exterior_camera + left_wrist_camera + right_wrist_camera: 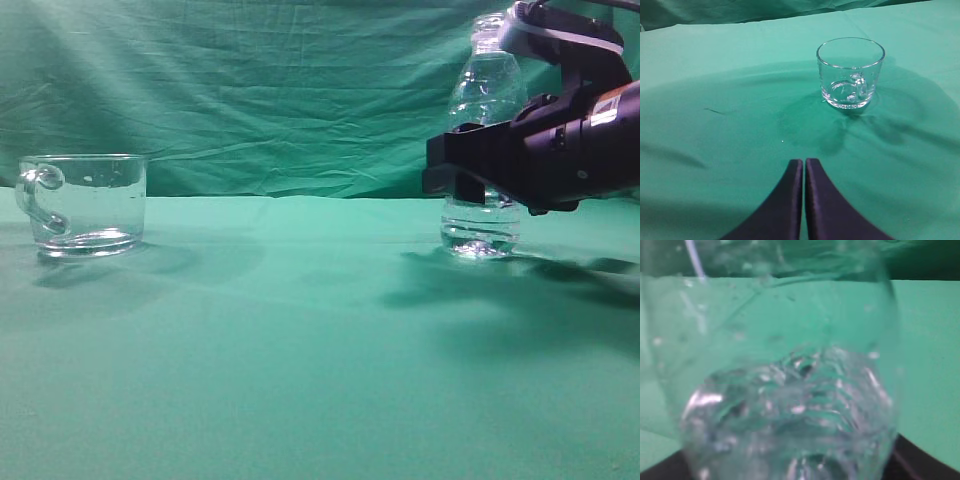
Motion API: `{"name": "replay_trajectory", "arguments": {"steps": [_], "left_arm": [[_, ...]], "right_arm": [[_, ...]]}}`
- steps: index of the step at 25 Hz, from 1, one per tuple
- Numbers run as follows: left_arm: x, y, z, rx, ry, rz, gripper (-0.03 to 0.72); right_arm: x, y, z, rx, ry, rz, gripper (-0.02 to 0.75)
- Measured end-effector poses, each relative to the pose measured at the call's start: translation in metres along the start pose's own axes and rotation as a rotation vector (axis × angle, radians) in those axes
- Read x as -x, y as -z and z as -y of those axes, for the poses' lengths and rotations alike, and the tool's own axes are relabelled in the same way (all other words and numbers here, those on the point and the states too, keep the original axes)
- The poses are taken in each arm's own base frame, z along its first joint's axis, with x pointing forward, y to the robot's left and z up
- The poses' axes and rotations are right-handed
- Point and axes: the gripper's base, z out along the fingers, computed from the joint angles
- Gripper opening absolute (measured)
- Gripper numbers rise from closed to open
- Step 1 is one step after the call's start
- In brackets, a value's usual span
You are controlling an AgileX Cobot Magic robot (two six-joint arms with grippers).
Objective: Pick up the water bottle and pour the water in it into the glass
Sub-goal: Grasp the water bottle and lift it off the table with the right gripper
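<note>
Exterior: tall clear ribbed plastic water bottle [483,150] upright on green cloth [300,340], neck up, inside the black right gripper [462,165]; grip cannot be told. Short clear glass mug [84,204] well apart.

Left wrist: left gripper [804,167] closed, empty, mug ahead.

Right wrist: bottle [785,390] filling frame.

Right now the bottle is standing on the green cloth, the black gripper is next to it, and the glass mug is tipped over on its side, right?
Not quite. The glass stands upright, open rim up, as the left wrist view shows. The water bottle does stand on the green cloth, with the right gripper at its middle.
</note>
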Motion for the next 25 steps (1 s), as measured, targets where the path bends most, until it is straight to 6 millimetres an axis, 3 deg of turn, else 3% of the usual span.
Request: {"name": "replay_trajectory", "arguments": {"steps": [3, 4, 5, 13, 15, 20, 25], "left_arm": [[0.000, 0.000, 0.000, 0.000, 0.000, 0.000, 0.000], [0.000, 0.000, 0.000, 0.000, 0.000, 0.000, 0.000], [0.000, 0.000, 0.000, 0.000, 0.000, 0.000, 0.000], [0.000, 0.000, 0.000, 0.000, 0.000, 0.000, 0.000], [0.000, 0.000, 0.000, 0.000, 0.000, 0.000, 0.000], [0.000, 0.000, 0.000, 0.000, 0.000, 0.000, 0.000], [0.000, 0.000, 0.000, 0.000, 0.000, 0.000, 0.000]], "right_arm": [[0.000, 0.000, 0.000, 0.000, 0.004, 0.001, 0.340], [0.000, 0.000, 0.000, 0.000, 0.004, 0.001, 0.355], [0.000, 0.000, 0.000, 0.000, 0.004, 0.001, 0.296], [0.002, 0.001, -0.002, 0.018, 0.029, 0.000, 0.299], [0.013, 0.003, -0.007, 0.051, 0.070, 0.012, 0.299], [0.063, 0.007, -0.024, 0.155, 0.205, 0.019, 0.299], [0.106, 0.003, -0.032, 0.162, 0.395, -0.142, 0.299]]}}
